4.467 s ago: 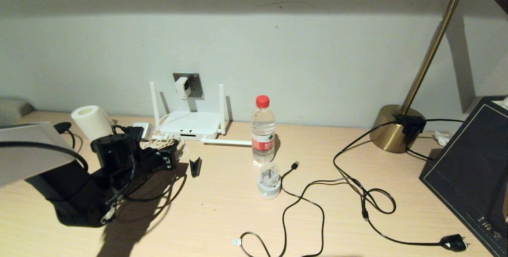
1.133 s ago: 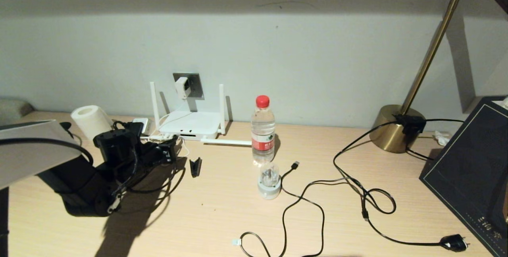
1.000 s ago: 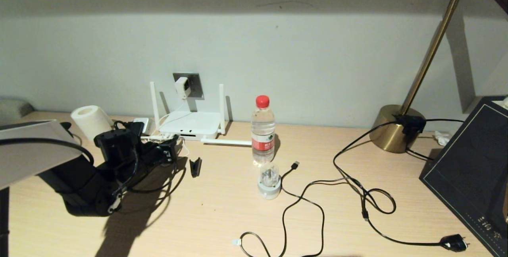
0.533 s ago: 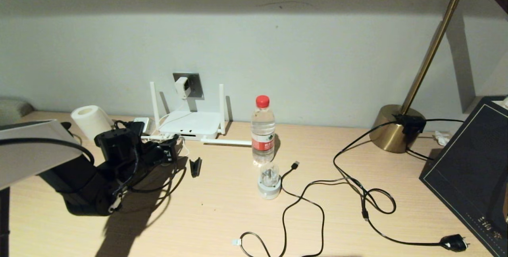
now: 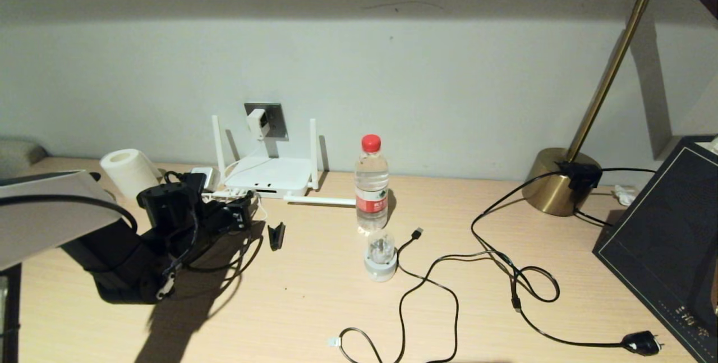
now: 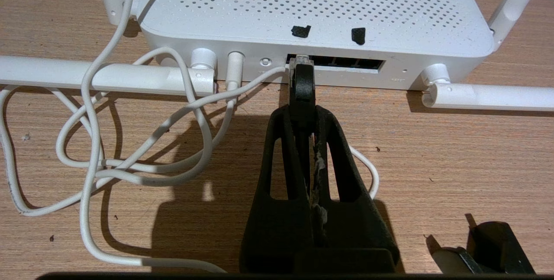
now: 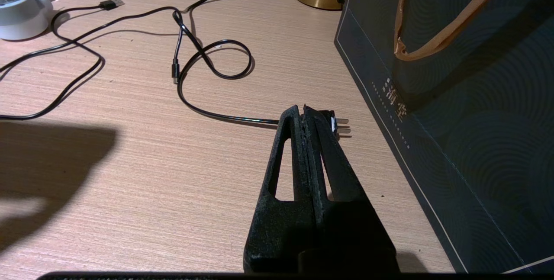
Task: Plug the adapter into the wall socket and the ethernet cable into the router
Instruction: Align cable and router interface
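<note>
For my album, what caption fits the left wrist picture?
Left gripper holds the ethernet cable, its clear plug at the router ports.

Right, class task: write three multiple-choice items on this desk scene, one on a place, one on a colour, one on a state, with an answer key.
1. Where does the adapter sit?
A. in the wall socket
B. flat on the desk
C. on the router

2. What colour is the water bottle cap?
A. blue
B. red
C. white

3. How is the left tool?
A. wide open
B. shut, empty
C. shut on the ethernet cable

Key: 1 A, it hangs on the grey plate; 2 B, head view shows red; 3 C, the plug juts from the closed tips at the router's ports.
</note>
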Controlling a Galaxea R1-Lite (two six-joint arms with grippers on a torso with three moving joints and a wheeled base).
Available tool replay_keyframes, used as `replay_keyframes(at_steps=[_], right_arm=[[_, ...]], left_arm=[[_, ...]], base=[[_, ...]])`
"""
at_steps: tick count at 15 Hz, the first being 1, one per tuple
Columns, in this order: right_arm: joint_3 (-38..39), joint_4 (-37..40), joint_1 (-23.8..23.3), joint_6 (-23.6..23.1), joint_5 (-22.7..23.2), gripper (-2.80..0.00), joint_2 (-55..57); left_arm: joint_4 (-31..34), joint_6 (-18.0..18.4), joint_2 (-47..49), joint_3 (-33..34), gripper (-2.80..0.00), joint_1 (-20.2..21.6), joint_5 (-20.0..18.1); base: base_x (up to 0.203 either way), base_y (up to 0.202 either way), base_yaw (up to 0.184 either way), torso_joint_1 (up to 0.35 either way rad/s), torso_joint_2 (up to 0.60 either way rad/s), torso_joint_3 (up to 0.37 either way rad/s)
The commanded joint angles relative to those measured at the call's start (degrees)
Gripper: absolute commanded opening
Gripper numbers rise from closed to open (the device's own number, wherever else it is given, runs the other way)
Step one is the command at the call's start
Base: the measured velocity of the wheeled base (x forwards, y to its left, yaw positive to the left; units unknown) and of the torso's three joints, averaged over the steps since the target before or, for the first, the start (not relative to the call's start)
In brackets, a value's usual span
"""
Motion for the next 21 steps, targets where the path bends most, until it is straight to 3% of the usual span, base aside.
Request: replay_keyframes(at_steps=[1, 21], right_arm=[[0.00, 0.04, 0.00, -0.03, 0.05, -2.80, 0.07], [-0.02, 0.04, 0.00, -0.05, 0.05, -2.80, 0.07]], left_arm=[[-0.41, 0.02, 0.42, -0.22, -2.80, 0.01, -0.02], [-0.41, -0.07, 1.41, -1.56, -2.80, -0.08, 0.04]], base=[[0.000, 0.000, 0.000, 0.000, 0.00, 0.000], [0.000, 0.000, 0.000, 0.000, 0.00, 0.000]])
